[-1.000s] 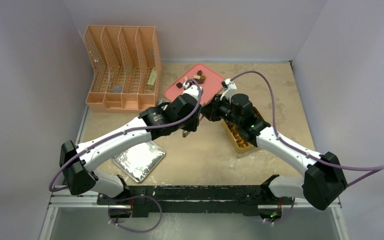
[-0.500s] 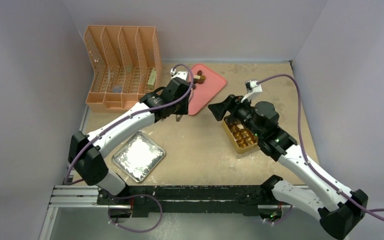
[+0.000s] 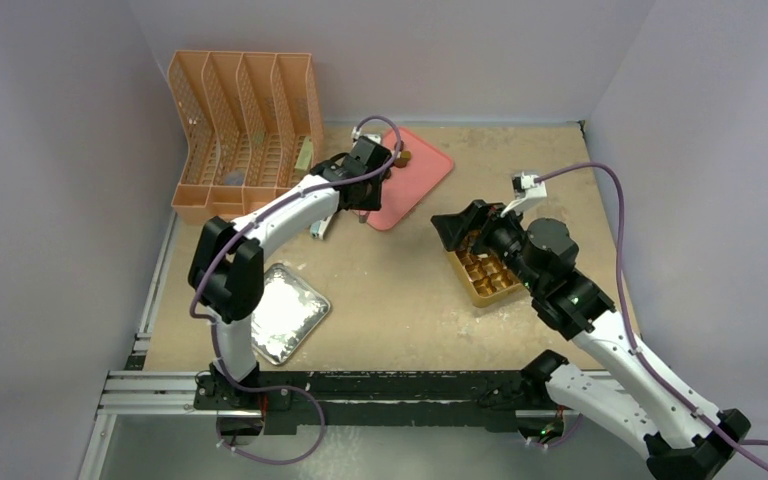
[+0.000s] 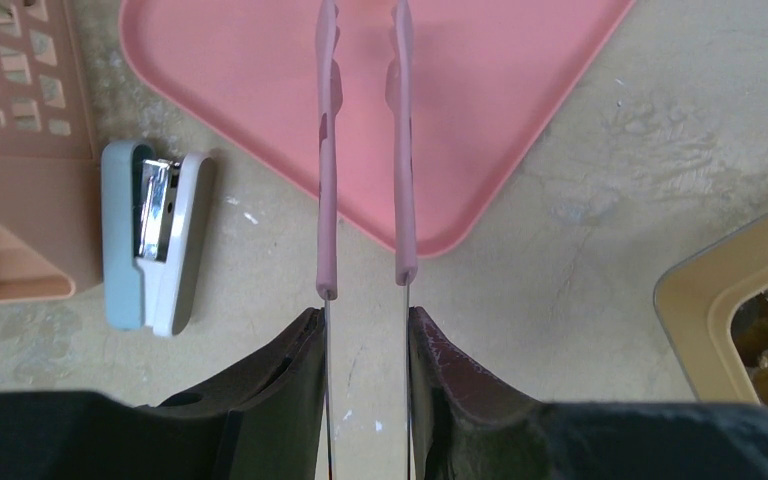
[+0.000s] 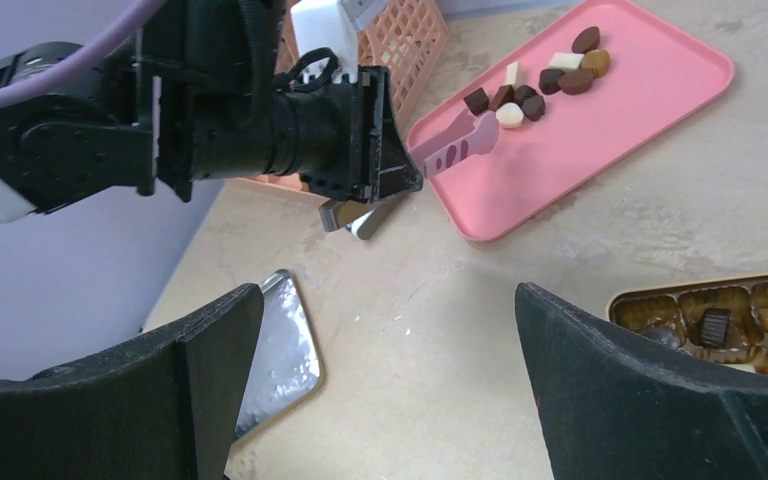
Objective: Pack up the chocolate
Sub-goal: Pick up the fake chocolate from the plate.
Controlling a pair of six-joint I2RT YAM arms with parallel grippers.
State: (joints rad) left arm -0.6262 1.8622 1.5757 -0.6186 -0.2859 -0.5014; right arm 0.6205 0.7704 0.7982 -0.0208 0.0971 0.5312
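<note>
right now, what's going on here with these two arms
The left claw grips pink tongs and points them across the pink tray toward the chocolates clustered at its far end. Nothing shows between the tong arms. The right claw hangs open and empty near the gold box, where a few pieces already sit in the cells.
</note>
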